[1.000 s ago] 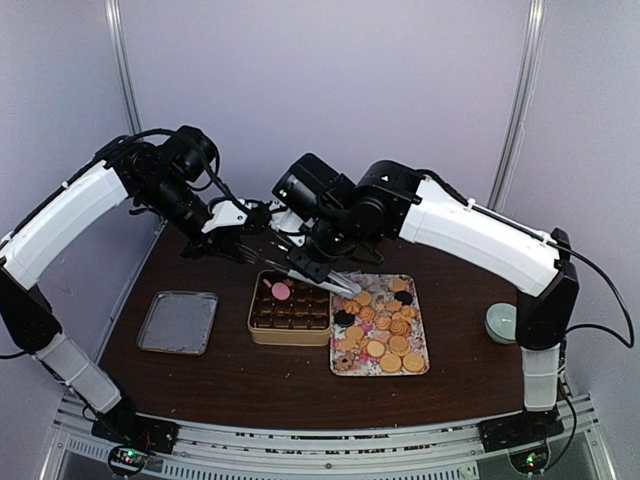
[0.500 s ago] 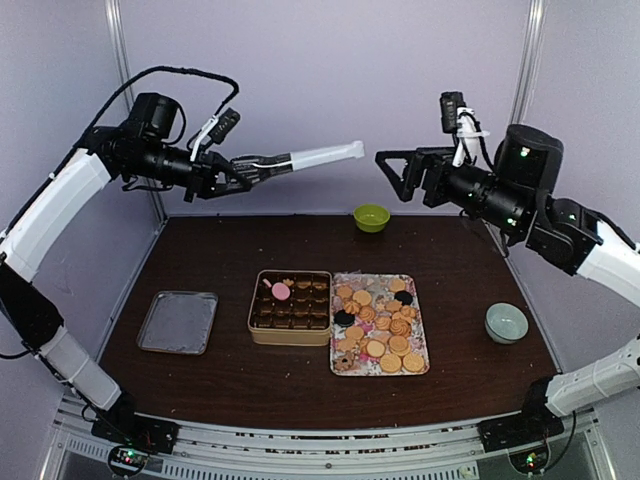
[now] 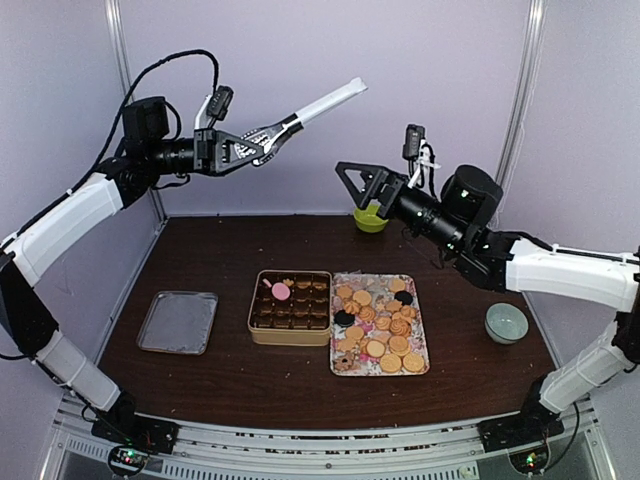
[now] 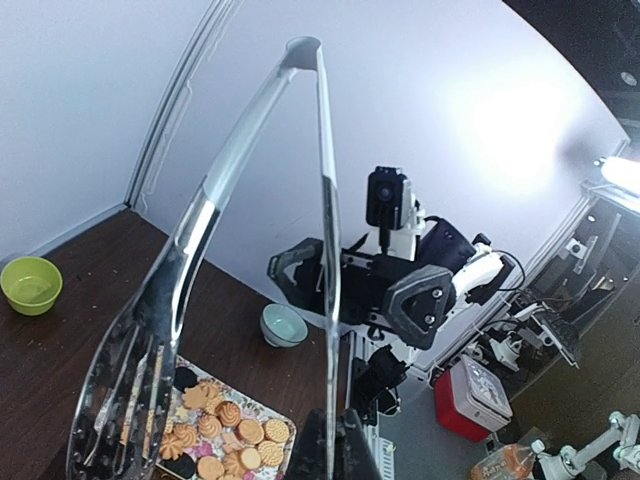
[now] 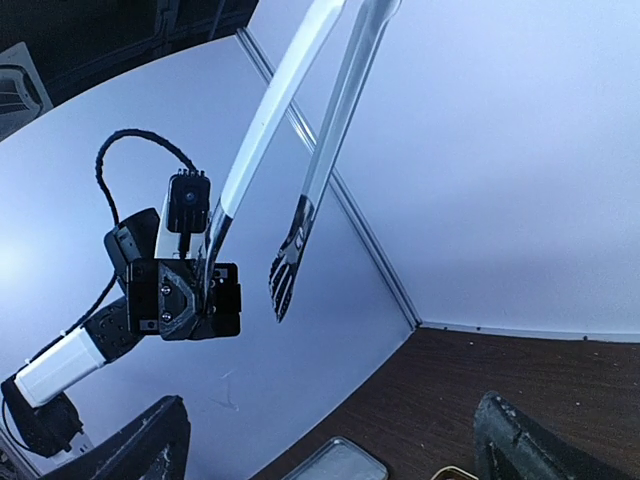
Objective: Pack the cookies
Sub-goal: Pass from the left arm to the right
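Note:
The cookies (image 3: 380,322) lie heaped on a floral tray (image 3: 424,366), mostly golden, a few dark ones among them; the left wrist view shows the cookies (image 4: 225,430) too. One pink cookie (image 3: 281,291) sits in the gold tin (image 3: 290,335) of brown paper cups. My left gripper (image 3: 245,148) is raised high at the back left, shut on metal tongs (image 3: 320,103) that point up and to the right. In its own view the left gripper (image 4: 338,425) pinches one arm of the tongs (image 4: 200,250). My right gripper (image 3: 360,185) hangs open and empty in mid-air, facing the tongs (image 5: 300,100) and apart from them.
The tin's lid (image 3: 178,322) lies flat at the left. A green bowl (image 3: 372,220) stands at the back, partly behind my right gripper. A pale blue bowl (image 3: 506,322) stands at the right. Purple walls close in the back and both sides.
A second ago both arms were low over the tin with the tongs. Both have lifted; the right gripper has opened and come away, and the tongs now tilt upward.

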Robot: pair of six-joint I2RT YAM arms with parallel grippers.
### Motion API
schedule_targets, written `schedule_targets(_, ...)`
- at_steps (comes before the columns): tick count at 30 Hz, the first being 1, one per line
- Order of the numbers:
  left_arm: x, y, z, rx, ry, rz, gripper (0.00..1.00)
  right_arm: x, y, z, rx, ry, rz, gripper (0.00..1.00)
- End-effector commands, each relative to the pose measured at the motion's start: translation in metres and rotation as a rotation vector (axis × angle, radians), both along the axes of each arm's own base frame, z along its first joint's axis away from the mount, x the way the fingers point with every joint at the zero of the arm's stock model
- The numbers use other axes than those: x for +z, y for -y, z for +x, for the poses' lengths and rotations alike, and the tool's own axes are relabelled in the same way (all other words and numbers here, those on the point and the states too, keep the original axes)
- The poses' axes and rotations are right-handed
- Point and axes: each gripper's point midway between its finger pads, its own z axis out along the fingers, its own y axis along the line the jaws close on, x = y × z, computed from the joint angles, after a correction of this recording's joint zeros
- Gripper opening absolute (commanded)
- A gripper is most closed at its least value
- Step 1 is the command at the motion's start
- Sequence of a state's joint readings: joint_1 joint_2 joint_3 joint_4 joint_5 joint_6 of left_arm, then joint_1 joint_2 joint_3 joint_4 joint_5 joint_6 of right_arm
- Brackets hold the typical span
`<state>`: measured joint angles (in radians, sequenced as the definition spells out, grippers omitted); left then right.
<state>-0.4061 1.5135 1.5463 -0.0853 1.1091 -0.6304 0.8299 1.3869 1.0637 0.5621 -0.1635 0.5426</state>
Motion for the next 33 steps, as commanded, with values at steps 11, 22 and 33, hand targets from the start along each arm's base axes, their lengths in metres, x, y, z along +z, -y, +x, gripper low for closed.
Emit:
schedule_targets(11,0.033,0.006,-0.062,-0.199,0.030,-0.104,0.00,0.098,-0.035,-0.012,0.219,0.196,0.387,1.00)
schedule_targets(22,0.028,0.007,-0.063,-0.204,0.027,-0.100,0.00,0.106,-0.046,-0.021,0.332,0.188,0.420,0.89)
schedule_targets(33,0.023,0.007,-0.066,-0.230,0.062,-0.079,0.00,0.094,-0.050,-0.021,0.430,0.093,0.371,0.62)
